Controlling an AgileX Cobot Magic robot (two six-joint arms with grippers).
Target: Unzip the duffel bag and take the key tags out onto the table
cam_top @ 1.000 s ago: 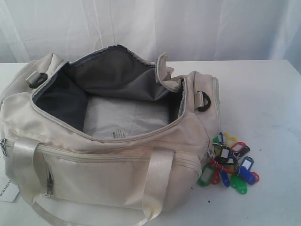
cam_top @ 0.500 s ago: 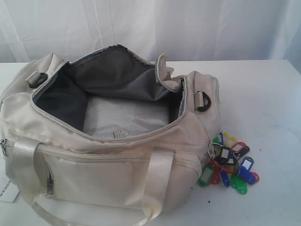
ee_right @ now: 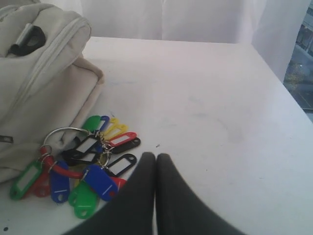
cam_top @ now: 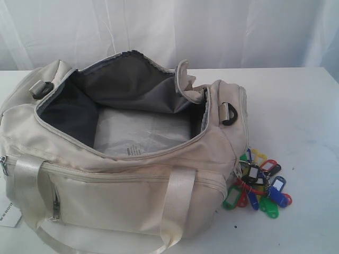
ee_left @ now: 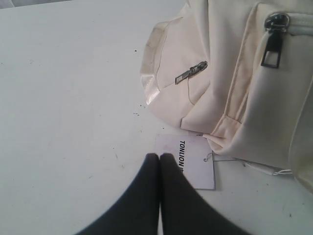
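Note:
The cream duffel bag [cam_top: 127, 185] lies unzipped on the white table [cam_top: 296, 106], its grey lining [cam_top: 122, 84] showing, with a pale flat sheet on the bag's floor. The key tags [cam_top: 259, 185] lie in a bunch on the table beside the bag's right end; the right wrist view shows the key tags [ee_right: 83, 166] by the bag [ee_right: 39, 63]. My right gripper [ee_right: 156, 155] is shut and empty, just beside the tags. My left gripper [ee_left: 160, 155] is shut and empty over the table, near the bag's corner [ee_left: 234, 88]. Neither gripper appears in the exterior view.
A white paper label [ee_left: 188, 159] with printed text lies on the table by the bag's left end, tied to it by a thread. A metal zip pull [ee_left: 271, 46] hangs on the bag's pocket. White curtains [cam_top: 212, 32] back the table.

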